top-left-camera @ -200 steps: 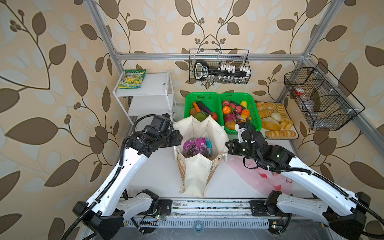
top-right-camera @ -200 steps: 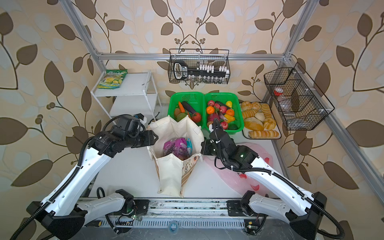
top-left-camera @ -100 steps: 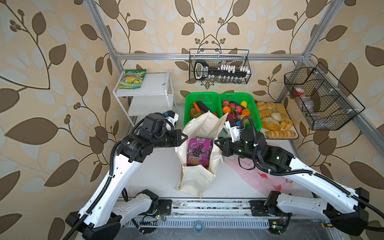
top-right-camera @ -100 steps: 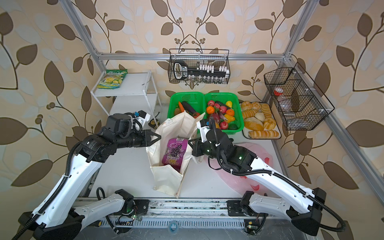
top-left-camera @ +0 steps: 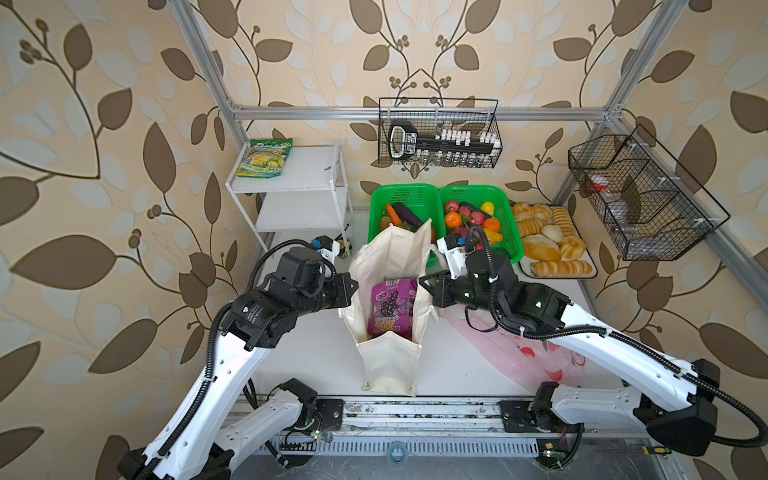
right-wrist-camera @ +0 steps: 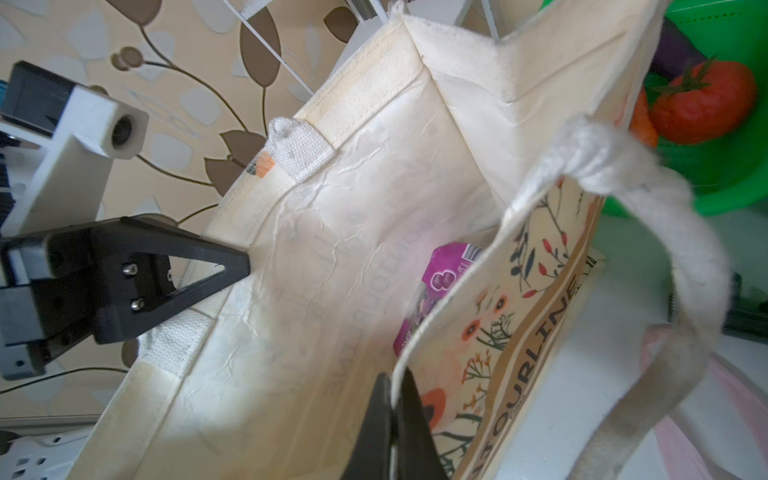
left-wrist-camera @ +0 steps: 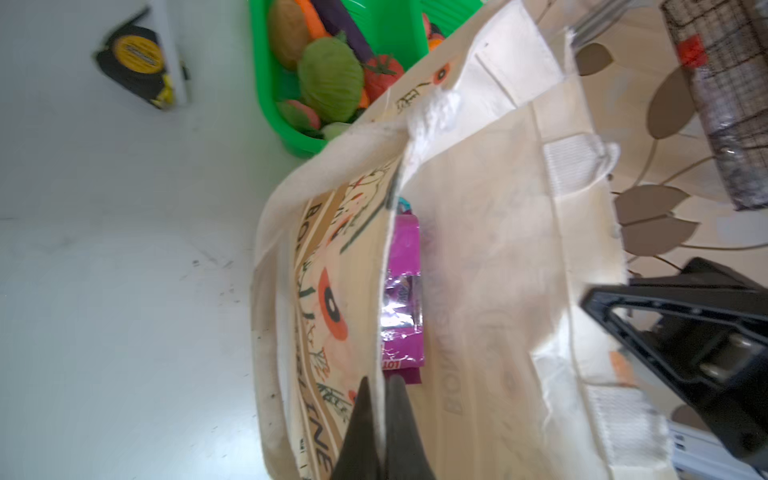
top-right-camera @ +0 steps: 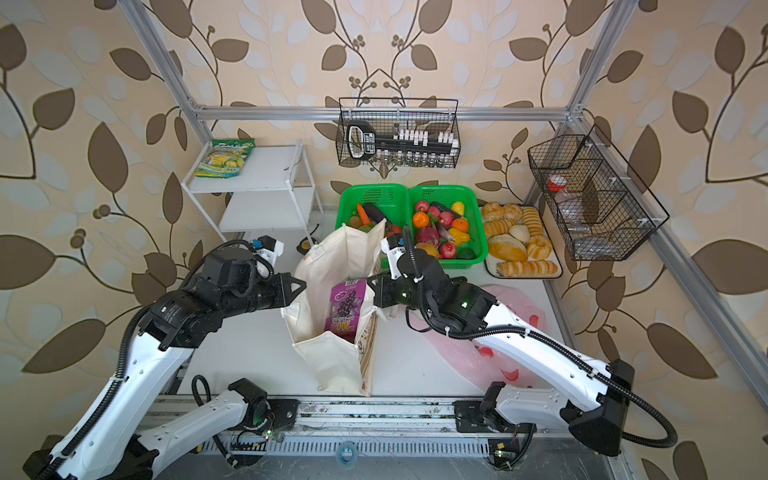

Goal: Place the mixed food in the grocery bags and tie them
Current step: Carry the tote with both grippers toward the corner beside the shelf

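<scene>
Canvas tote (top-left-camera: 388, 365) stands mouth-up mid-way across the worktop (top-left-camera: 311, 353), long opening running front edge to back. Left gripper (top-left-camera: 355, 286) and right gripper (top-left-camera: 420, 281) are clenched on opposite rims. Purple grape-print packet (top-left-camera: 390, 305) stands upright inside.

Mock grocery cell in robot lab. Evidence: aluminium frame (top-left-camera: 332, 113), leaf wallpaper panels (top-left-camera: 104, 124), 2 green produce crates (top-left-camera: 405, 192), bread tray (top-left-camera: 557, 277), wire baskets (top-left-camera: 440, 133), white shelf unit (top-left-camera: 307, 170), 2 robot arms (top-left-camera: 224, 374) mounted on base rail (top-left-camera: 415, 411).
</scene>
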`<state>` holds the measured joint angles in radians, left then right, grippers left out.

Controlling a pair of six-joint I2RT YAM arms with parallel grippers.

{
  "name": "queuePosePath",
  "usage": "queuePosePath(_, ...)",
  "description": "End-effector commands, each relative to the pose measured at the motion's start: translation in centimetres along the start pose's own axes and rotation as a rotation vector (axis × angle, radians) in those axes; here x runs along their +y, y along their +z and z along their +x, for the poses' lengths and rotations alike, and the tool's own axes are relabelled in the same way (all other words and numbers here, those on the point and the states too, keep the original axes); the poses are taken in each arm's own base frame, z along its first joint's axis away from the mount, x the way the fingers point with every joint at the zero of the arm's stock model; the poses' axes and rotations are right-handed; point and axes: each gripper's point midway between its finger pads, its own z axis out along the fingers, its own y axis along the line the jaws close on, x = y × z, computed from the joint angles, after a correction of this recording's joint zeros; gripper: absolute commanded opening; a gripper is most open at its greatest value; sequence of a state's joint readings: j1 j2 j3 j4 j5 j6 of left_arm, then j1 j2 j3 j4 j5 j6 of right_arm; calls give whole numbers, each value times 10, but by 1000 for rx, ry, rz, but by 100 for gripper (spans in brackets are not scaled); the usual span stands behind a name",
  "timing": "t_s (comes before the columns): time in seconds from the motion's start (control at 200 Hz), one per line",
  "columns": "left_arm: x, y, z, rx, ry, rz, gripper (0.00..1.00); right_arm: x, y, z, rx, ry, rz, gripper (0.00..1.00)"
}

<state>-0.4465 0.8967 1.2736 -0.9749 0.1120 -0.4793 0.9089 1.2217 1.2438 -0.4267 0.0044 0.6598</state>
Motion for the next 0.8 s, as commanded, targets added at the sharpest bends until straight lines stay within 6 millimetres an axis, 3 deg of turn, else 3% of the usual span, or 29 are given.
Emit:
queuePosePath(0.0,18,-62,-71,-347,79,-201,0,57,-8,-46,-127,-57,-157,0)
queuePosePath(0.24,72,-99,-103,-425,176,-597,0,111,37,-60,-159,-77,-257,0)
queuePosePath(0.335,89,-100,-115,-424,117,-600,0,129,62,-66,-162,-88,-281,0)
queuePosePath(0.49,138,-104,-132,-435,-64,-602,0,156,102,-69,-175,-89,-326,0)
queuePosePath(0.645,163,-113,-160,-507,-133,-620,0,189,134,-68,-208,-123,-357,0)
queuePosePath(0.795,192,-139,-188,-610,-181,-664,0,219,163,-70,-223,-147,-389,0)
